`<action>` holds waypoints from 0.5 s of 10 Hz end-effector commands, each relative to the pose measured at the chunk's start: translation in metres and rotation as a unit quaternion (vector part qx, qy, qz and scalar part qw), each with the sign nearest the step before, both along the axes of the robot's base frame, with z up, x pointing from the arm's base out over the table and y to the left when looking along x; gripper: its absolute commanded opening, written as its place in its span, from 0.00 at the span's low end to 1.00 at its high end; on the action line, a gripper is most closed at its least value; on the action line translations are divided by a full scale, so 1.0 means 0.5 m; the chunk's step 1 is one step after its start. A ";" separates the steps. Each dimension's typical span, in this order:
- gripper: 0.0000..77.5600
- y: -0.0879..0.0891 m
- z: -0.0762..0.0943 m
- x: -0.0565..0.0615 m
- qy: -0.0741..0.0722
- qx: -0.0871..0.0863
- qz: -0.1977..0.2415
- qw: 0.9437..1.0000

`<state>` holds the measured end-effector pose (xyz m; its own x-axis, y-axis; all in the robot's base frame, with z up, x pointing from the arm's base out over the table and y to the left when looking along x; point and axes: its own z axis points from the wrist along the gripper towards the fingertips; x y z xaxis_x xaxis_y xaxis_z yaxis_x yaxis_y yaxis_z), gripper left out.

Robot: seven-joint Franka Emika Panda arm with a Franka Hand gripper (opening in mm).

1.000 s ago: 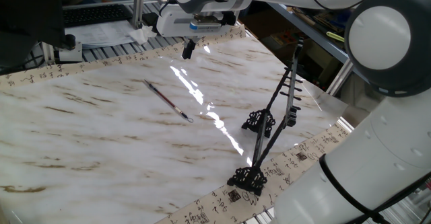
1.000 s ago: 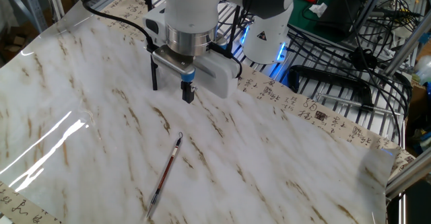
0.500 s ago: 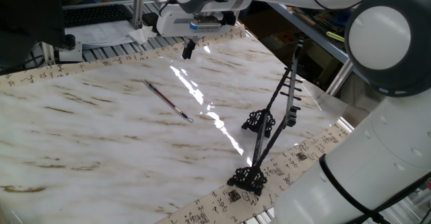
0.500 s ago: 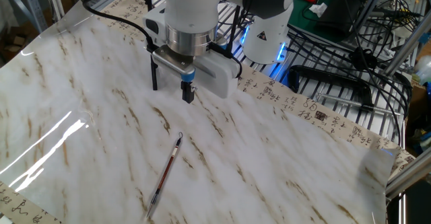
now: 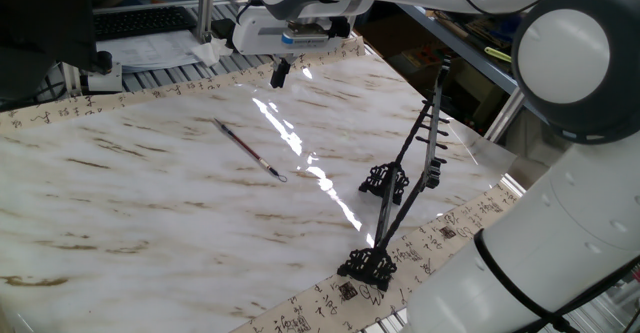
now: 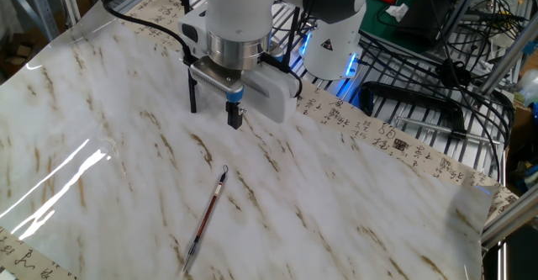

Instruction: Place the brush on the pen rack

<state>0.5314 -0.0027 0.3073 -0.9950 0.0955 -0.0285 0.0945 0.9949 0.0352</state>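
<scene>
Marble room around brush (image 6: 208, 218)

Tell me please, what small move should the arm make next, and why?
Probably move the pincer over the middle of the brush and lower it. The pincer is open and empty, above the table, while the brush lies flat, apart from the pen rack, so nothing is grasped yet.
</scene>
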 end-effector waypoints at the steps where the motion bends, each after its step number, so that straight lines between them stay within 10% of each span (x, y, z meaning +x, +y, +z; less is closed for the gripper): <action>1: 0.00 0.001 -0.002 0.007 0.007 0.030 -0.071 0.997; 5: 0.00 -0.001 -0.044 0.041 0.015 0.027 -0.062 0.998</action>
